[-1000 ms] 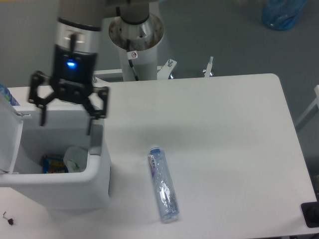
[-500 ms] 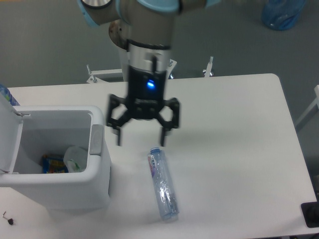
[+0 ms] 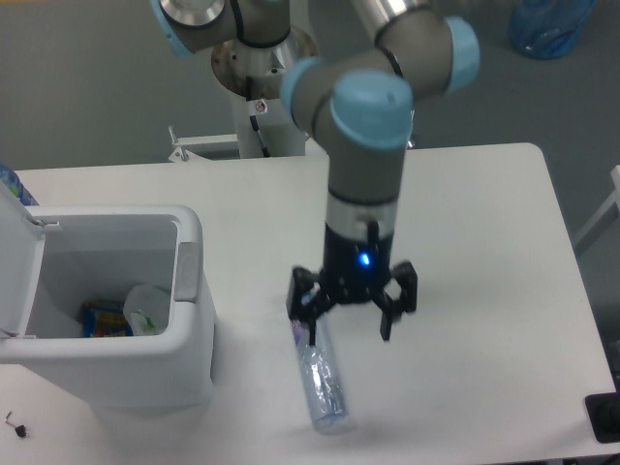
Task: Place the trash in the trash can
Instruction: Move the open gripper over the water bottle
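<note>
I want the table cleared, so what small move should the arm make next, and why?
Probably shift the pincer a little toward the bin and lower it over the bottle. The pincer is open and empty, with one fingertip at the bottle's cap end and the other out past it. The bottle lies flat on the table, while the wrapper is already inside the bin.

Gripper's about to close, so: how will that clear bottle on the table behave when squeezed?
The bottle looks empty and crushed, so probably light and likely to give under the open gripper. Lying on its side on the table, it may roll if nudged.
</note>
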`<act>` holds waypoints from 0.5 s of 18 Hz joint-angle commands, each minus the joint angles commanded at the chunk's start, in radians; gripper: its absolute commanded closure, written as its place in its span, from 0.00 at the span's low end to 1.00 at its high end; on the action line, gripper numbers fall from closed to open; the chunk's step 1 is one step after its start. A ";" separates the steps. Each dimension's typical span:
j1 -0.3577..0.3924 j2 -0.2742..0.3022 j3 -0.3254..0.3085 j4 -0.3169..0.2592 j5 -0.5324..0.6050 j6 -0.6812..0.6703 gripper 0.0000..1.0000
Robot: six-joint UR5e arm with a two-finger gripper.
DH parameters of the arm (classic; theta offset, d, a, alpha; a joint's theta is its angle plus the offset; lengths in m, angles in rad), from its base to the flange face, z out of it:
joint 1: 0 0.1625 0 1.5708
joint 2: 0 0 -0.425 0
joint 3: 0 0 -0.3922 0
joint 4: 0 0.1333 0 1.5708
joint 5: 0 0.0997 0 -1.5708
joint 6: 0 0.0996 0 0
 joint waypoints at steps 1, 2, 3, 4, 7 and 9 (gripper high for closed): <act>0.000 -0.018 0.006 -0.002 0.000 0.003 0.01; 0.000 -0.032 0.005 -0.003 0.002 0.002 0.01; 0.000 -0.043 0.000 -0.002 0.003 0.002 0.01; -0.002 -0.052 0.000 -0.003 0.003 0.000 0.01; -0.005 -0.083 -0.004 -0.006 0.006 -0.008 0.01; -0.015 -0.111 -0.005 -0.006 0.052 -0.009 0.01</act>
